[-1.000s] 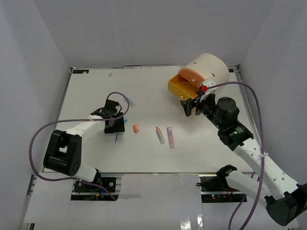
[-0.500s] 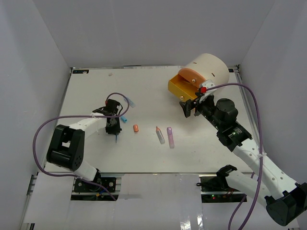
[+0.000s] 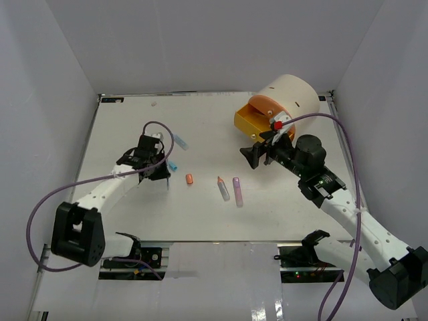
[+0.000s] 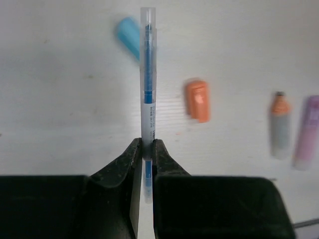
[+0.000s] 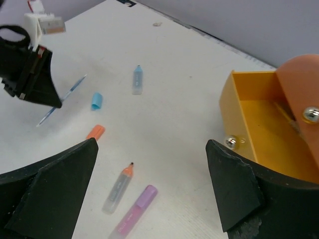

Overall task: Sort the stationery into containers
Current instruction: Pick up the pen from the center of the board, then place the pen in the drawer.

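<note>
Left gripper (image 4: 146,145) pinched tight on clear blue pen (image 4: 148,74), held near tail, long barrel poking ahead, seemingly just off table. Keep pinch firm; lift clear of blue cap (image 4: 128,36) and orange cap (image 4: 198,99). Carry high over grey marker (image 4: 280,124) and purple marker (image 4: 306,132). Right gripper (image 3: 257,155) spread wide, empty, beside open yellow drawer (image 3: 249,124); should come in to take pen from left gripper. Lower pen lengthwise into drawer.

Robot lab test cell, pretty sure. Plain white walls (image 3: 200,40) box in white table (image 3: 200,134), left arm (image 3: 107,187) and right arm (image 3: 348,217) bolted at near edge, purple cable (image 3: 358,180) looping loose.
</note>
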Available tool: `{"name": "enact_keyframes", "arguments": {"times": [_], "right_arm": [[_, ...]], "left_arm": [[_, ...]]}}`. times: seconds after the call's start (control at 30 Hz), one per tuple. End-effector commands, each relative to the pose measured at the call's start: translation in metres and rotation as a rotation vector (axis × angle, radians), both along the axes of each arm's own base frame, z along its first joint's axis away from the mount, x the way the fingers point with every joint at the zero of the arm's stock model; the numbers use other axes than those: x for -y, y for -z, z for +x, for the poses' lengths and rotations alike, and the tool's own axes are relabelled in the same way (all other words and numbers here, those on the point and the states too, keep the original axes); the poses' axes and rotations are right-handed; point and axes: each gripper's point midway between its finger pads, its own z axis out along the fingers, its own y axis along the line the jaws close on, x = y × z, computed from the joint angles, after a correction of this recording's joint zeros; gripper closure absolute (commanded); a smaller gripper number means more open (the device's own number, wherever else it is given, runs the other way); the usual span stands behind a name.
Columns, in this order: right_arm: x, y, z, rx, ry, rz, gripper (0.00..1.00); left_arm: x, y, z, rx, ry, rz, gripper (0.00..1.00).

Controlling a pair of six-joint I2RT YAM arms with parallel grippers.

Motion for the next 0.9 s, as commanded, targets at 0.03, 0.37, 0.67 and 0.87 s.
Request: {"name": "enact_keyframes", "arguments": {"times": [0.03, 0.37, 0.67, 0.87], "right_arm": [[-0.04, -0.031, -0.018, -0.002, -0.166, 0.129, 0.03], [-0.109, -0.063, -0.028, -0.066, -0.261, 0.256, 0.06], [-0.137, -0.088, -0.018, -0.063, -0.288, 0.338, 0.15], [-0.15, -0.085, -0.015, -0.078, -0.31, 0.338, 0.3]], "left_arm": [[0.06, -0.116, 0.022, 0.386, 0.221, -0.335, 1.0], [0.122, -0.212, -0.016, 0.686, 0.556, -0.692, 1.0], [0.141, -0.24, -0.035, 0.775, 0.627, -0.821, 1.0], [0.152, -0.25, -0.042, 0.811, 0.668, -0.856, 1.0]]}}
